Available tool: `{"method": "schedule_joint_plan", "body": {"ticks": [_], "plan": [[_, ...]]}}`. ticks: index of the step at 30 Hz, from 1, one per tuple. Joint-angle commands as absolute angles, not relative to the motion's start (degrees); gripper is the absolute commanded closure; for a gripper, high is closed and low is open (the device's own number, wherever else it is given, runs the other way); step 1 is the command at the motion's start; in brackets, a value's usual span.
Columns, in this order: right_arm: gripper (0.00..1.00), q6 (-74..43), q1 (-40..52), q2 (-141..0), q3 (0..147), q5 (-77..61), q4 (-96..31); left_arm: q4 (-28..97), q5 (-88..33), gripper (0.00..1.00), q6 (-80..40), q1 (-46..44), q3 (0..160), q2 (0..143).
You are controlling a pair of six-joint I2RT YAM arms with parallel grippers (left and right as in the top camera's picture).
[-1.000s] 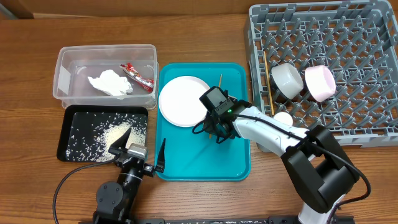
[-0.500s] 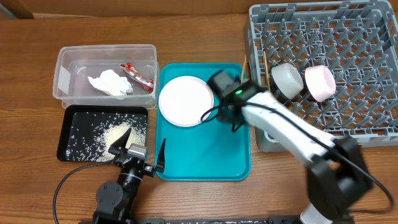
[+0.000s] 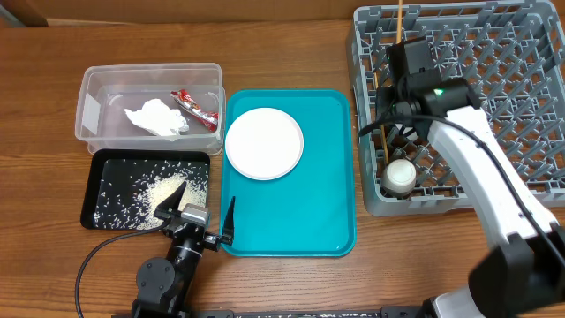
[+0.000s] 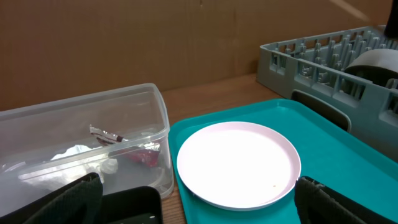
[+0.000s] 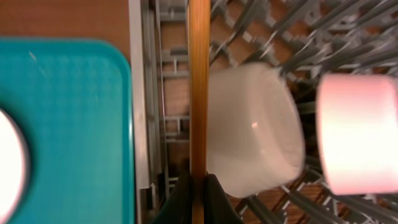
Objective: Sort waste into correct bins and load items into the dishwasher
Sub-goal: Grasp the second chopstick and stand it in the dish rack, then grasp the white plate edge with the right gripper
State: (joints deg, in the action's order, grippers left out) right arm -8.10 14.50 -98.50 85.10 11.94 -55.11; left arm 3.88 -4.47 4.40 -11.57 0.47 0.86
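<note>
Chopstick (image 5: 198, 93): clamped low between the right gripper (image 5: 198, 190) fingers, shaft running straight out ahead of the wrist. Overhead, only its far tip (image 3: 399, 16) shows past the wrist, over the counter's far edge.

Change in the last second: the stick was on the teal tray (image 3: 291, 221) mid-counter, beside the plate (image 3: 264, 143), with the right arm bent low over it. It is now off the tray, and the arm has swung to the far right corner, over the left side of the dish rack (image 3: 494, 35). Judgement: pick done and carry nearly done, release into the rack still pending.

Relative to the gripper: the stick lies along the rack's left wall, with the whitish bowl (image 5: 255, 127) just right of it and the pink bowl (image 5: 357, 134) further right. The wrist view is blurred, so I cannot tell whether the stick touches the lattice.

Rack also holds the white cup (image 3: 399, 174) near its near-left corner.

Left gripper (image 3: 207, 194): fingers spread wide, holding nothing, parked at the near edge between the black tray (image 3: 106, 177) and the teal tray.

Left side of the counter: rice (image 3: 163, 187) in the black tray, wrapper (image 3: 194, 108) and tissue (image 3: 157, 119) in the clear tub (image 3: 93, 115). The plate is still on the teal tray, so it remains to be loaded
</note>
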Motion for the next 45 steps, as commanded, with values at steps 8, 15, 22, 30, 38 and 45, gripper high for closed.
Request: {"method": "schedule_joint_plan", "body": {"ticks": [8,15,22,30,38,45], "plan": [[0.59,-5.9,16.9,-100.8,85.8,10.2,-57.1,4.1,-4.3,0.0,3.4,-11.2,0.3,0.4],[0.53,-16.0,25.1,-97.3,86.1,-8.8,-54.5,4.1,-4.3,0.0,3.4,-11.2,0.3,0.4],[0.5,-40.0,33.8,-104.3,82.7,-0.7,-47.6,4.1,-4.3,0.0,3.4,-11.2,0.3,0.4],[0.56,-47.2,34.5,-115.4,81.0,1.1,-42.6,4.1,-4.3,0.0,3.4,-11.2,0.3,0.4],[0.96,-46.5,34.2,-117.3,81.1,-1.0,-44.8,4.1,-4.3,0.0,3.4,-11.2,0.3,0.4],[0.96,-35.5,29.8,-102.8,81.2,11.3,-48.8,4.1,-4.3,0.0,3.4,-11.2,0.3,0.4]]}}
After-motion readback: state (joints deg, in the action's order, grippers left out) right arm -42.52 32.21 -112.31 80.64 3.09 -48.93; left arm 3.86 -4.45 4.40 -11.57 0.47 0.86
